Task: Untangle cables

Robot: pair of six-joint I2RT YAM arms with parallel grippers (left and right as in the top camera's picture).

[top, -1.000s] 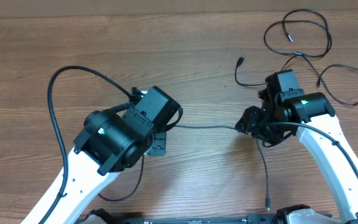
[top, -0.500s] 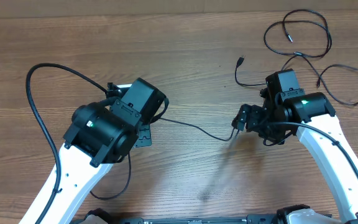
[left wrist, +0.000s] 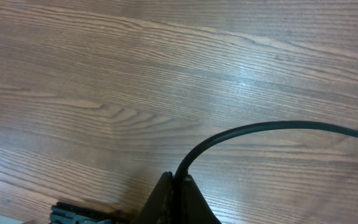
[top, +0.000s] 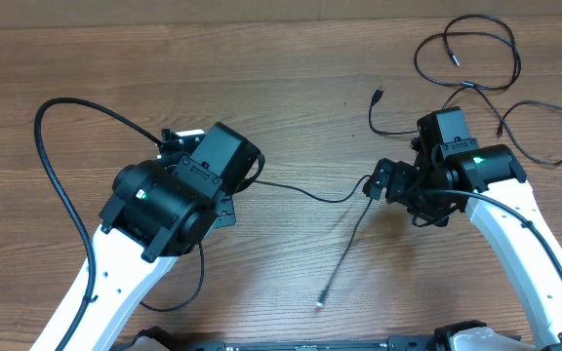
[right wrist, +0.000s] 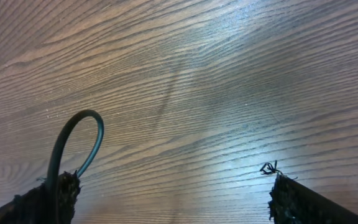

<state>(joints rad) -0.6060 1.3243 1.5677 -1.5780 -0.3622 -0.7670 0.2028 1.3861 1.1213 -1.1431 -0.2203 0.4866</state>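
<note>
Right gripper (right wrist: 171, 180) now spread wide, cable (top: 344, 251) fallen slack, left gripper (left wrist: 178, 178) still pinching

Were built of white links, left arm (top: 100, 278) and right arm (top: 520, 229), with bulky black wrist housings (top: 179, 195), small green lights (top: 478, 159), thick black cables (top: 52, 185) alongside.

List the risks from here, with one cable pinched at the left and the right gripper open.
1. The cable loops against one finger of the open right gripper; lifting that arm may snag and drag it.
2. The left gripper is shut on the cable; a hard pull may whip the free plug end around.
3. The other cables lie close beside the right arm; a sweep could re-tangle them.
</note>
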